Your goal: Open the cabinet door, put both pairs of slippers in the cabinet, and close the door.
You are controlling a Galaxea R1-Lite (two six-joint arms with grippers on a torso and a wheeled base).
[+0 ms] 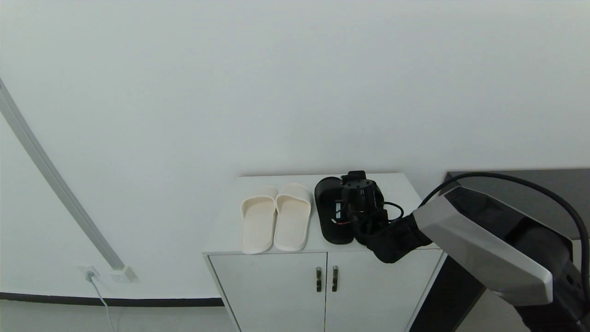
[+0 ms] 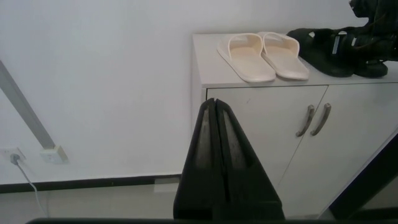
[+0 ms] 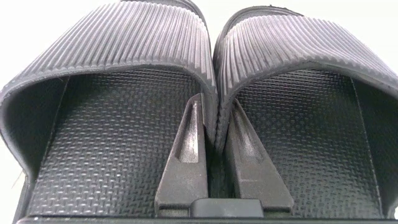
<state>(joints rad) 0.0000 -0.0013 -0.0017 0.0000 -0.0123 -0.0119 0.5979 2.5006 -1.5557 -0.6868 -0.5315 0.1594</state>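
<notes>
- While both doors (image 1: 272,290) of the white cabinet (image 1: 221,235) are shut tight, their two dark handles (image 1: 318,279) side by side at the middle seam, all four slippers are sitting on the cabinet's top.
- The white slippers (image 1: 275,216) are on the left half of the cabinet top. They're side by side and touching, toes toward the wall behind the cabinet, heels right at its front edge.
- The black slippers (image 1: 329,212) are just beside them on the right half of the cabinet top, pointing the same way.
- The right gripper (image 3: 216,102) is down on the black pair, coming in from the cabinet's front side. It has one finger (image 3: 186,149) inside each slipper, and the two inner strap walls are squeezed between them, so its jaws are clamped on the pair where the slippers meet.
- The left gripper (image 2: 214,102) hangs out in front of the cabinet, higher than its top and off toward its left front corner. Its jaws are pressed flat together with nothing in them.
- On the wall left of the cabinet, down low, there's a wall socket (image 1: 88,273) with a cable (image 1: 103,302) hanging from it. A grey rail (image 1: 46,170) runs up the wall at a slant from there.
</notes>
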